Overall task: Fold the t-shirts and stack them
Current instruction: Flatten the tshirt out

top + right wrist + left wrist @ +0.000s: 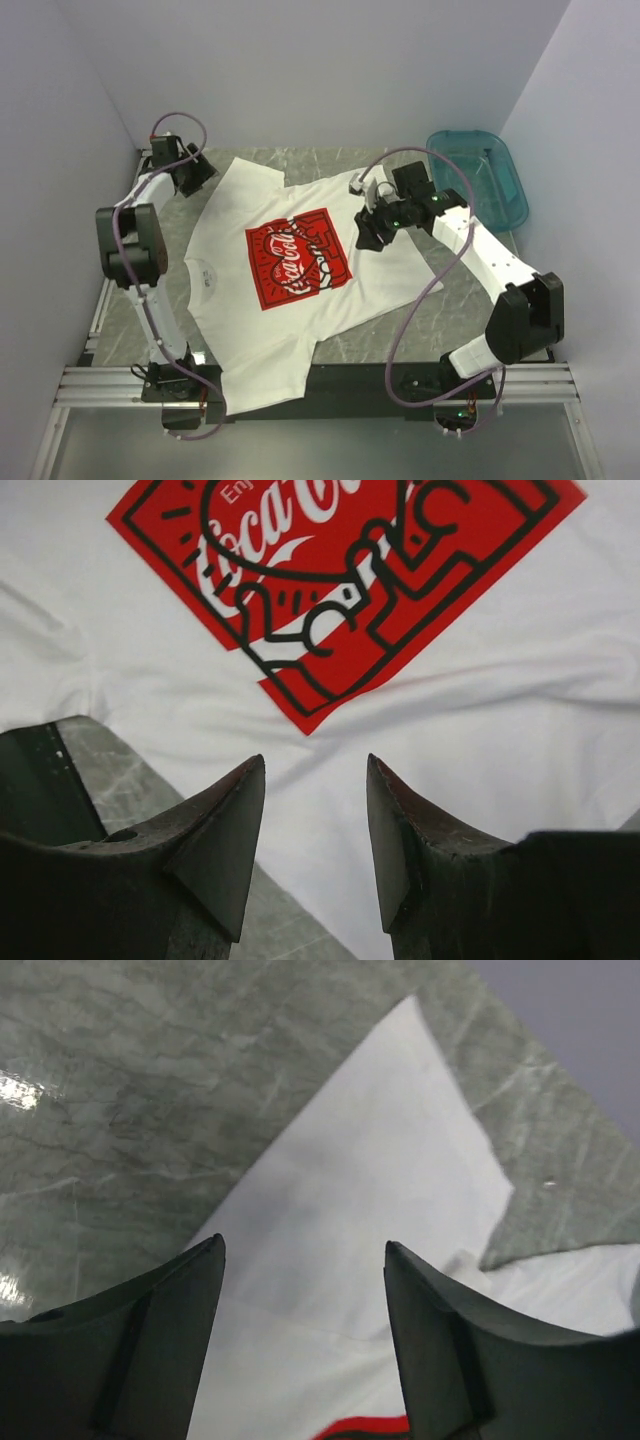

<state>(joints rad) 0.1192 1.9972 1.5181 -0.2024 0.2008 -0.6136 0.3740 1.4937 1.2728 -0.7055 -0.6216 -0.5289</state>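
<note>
One white t-shirt (230, 300) with a red Coca-Cola chest print (297, 262) lies spread flat on the marble table, collar toward the left. My left gripper (203, 172) is open and empty over the shirt's far-left sleeve (380, 1190). My right gripper (362, 232) is open and empty, hovering over the shirt's right side just beside the print (330, 570). Its fingers (225, 830) frame bare white cloth (520, 730). No other t-shirt shows.
A teal plastic basin (497, 170) stands at the back right, by the right wall. Grey walls close in both sides. The shirt's lower sleeve (262, 375) hangs over the black front rail (350, 375). Marble tabletop (440, 290) shows right of the shirt.
</note>
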